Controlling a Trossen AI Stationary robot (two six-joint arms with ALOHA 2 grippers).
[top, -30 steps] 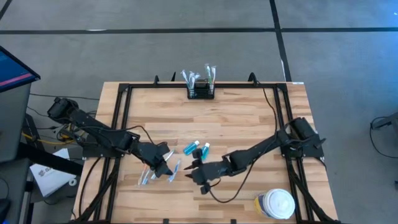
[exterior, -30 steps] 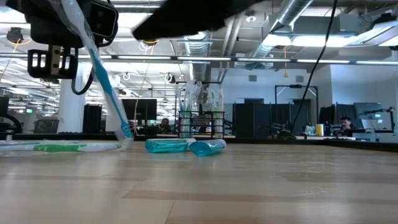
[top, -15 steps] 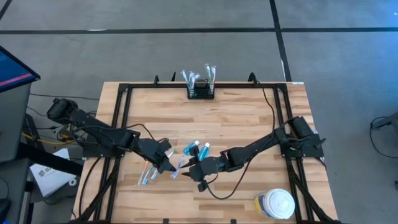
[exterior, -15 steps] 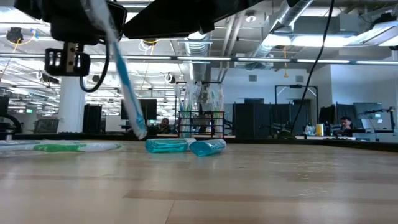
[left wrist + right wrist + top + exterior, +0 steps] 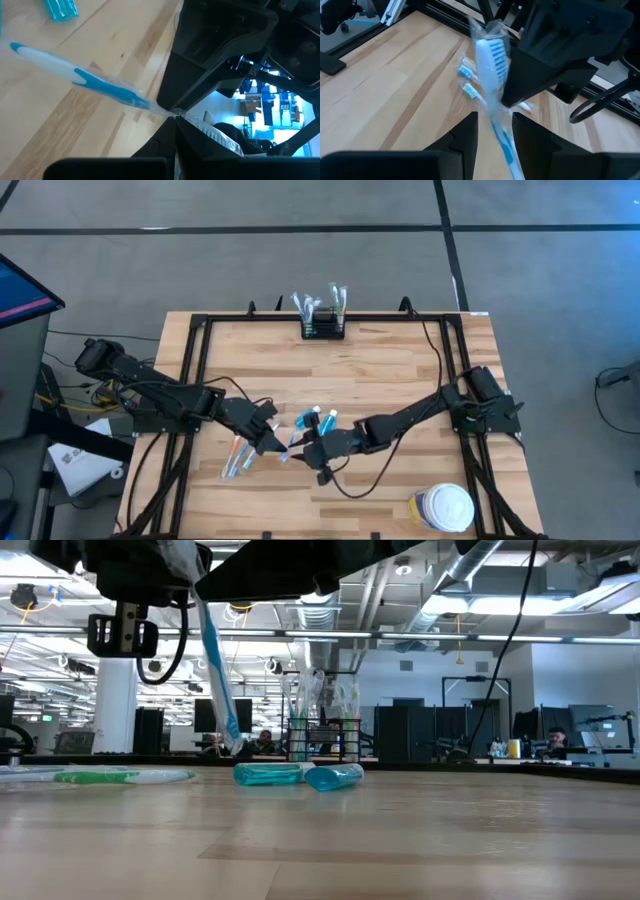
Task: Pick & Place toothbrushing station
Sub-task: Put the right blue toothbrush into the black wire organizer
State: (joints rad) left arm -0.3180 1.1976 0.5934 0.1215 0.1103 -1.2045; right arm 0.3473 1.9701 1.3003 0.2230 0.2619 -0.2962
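Gripping a wrapped blue-and-white toothbrush by one end, the left gripper had its fingers pressed together on the clear wrapper, the brush hanging tilted above the table with its lower tip off the wood in the low view. From the table's centre in the high view, this gripper sat at about 8 o'clock. The right gripper was just beside it, at about 6 o'clock from the centre, facing the left one; in the right wrist view its two dark fingers stood spread with the brush passing between them, and whether they touched it could not be told.

The toothbrushing station, a small black open-topped holder, stood at 12 o'clock against the table's far edge, with several wrapped items upright in it. Two small teal tubes lay on the wood just beyond the grippers. More wrapped toothbrushes lay flat at about 7 o'clock from the left gripper. A round white-lidded jar with a yellow label stood at 5 o'clock near the table's near edge, well apart from everything else.
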